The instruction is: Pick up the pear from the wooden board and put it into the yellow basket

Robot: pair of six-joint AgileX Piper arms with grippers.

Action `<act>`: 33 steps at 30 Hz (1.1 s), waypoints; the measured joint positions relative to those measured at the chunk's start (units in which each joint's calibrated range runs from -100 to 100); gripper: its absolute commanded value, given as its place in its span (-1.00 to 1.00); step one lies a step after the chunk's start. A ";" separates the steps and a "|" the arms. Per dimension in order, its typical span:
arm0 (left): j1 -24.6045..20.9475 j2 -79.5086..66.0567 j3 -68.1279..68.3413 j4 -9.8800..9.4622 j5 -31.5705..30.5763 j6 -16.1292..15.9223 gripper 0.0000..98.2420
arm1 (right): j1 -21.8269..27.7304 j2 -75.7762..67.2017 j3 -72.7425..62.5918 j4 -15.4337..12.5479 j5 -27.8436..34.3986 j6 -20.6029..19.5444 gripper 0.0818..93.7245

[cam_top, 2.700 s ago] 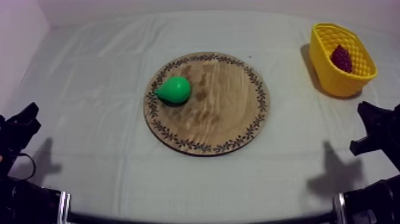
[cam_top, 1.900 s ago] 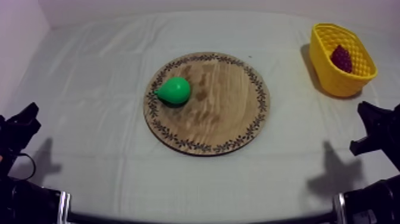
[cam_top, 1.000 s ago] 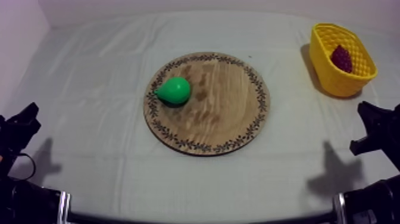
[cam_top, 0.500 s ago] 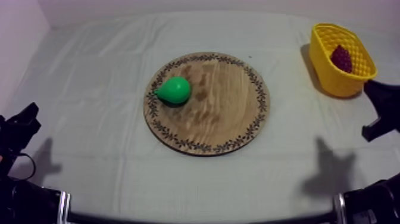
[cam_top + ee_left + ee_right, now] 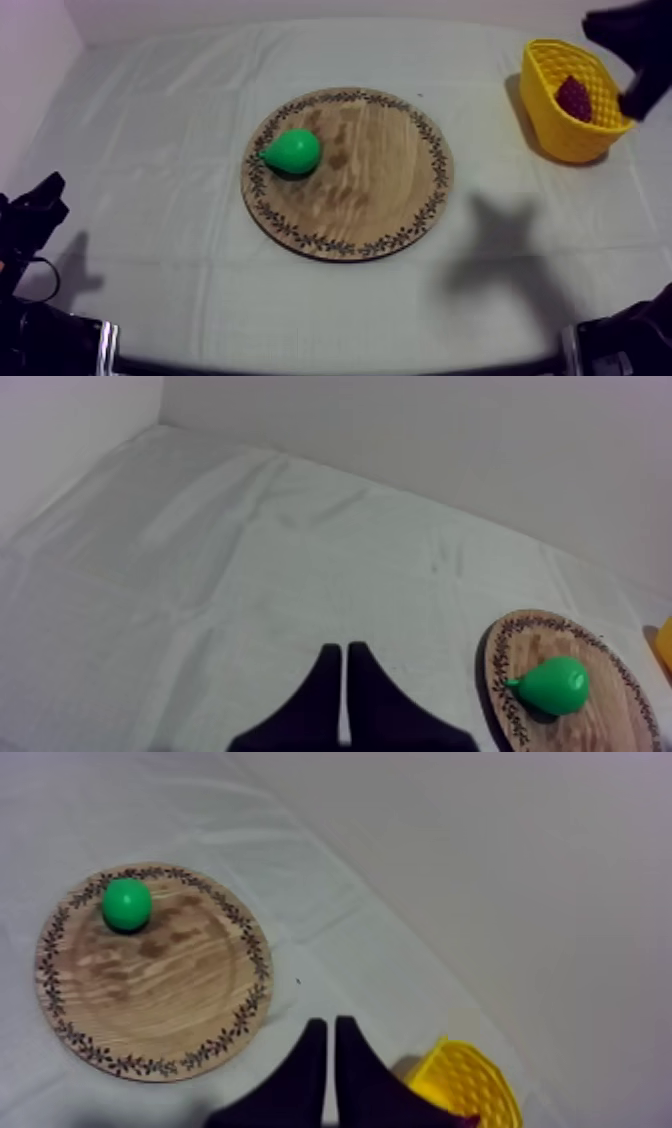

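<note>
Right claw [image 5: 331, 1024] is closed with nothing in it, its two black fingers pressed together into a narrow wedge. It hangs over the back right rim of the yellow basket [image 5: 470, 1087]. From above, the right arm [image 5: 635, 45] reaches in at the far right, over the back rim of the yellow basket [image 5: 560, 135]. Its shadow falls on the grey-white worktop [image 5: 150, 130] in front of the basket.

Left claw [image 5: 342, 648] is also closed and empty, fingers together. It sits low at the left side of the worktop, well apart from the board.

The green pear [image 5: 293, 150] lies on its side on the left part of the board [image 5: 370, 190], inside the patterned rim, with its narrow end pointing left. Neither claw touches it. A small red fruit [image 5: 573, 97] lies inside the basket.
</note>
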 measured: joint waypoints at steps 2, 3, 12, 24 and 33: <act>0.00 0.00 0.00 0.00 0.00 0.00 -1.00 | -2.02 7.17 -7.62 0.70 2.68 0.23 -0.99; 0.00 0.00 0.00 0.00 0.00 0.00 -1.00 | -2.80 9.69 -10.23 0.95 3.60 0.33 -0.99; 0.00 0.00 0.00 0.00 0.00 0.00 -1.00 | -8.81 29.23 -28.47 3.36 10.04 0.70 -0.99; 0.00 0.00 0.00 0.00 0.00 0.00 -1.00 | -15.44 52.06 -47.56 7.68 22.28 -0.17 -0.99; 0.00 0.00 0.00 0.00 0.00 0.00 -1.00 | -20.51 70.76 -63.93 11.30 36.09 -1.37 -0.99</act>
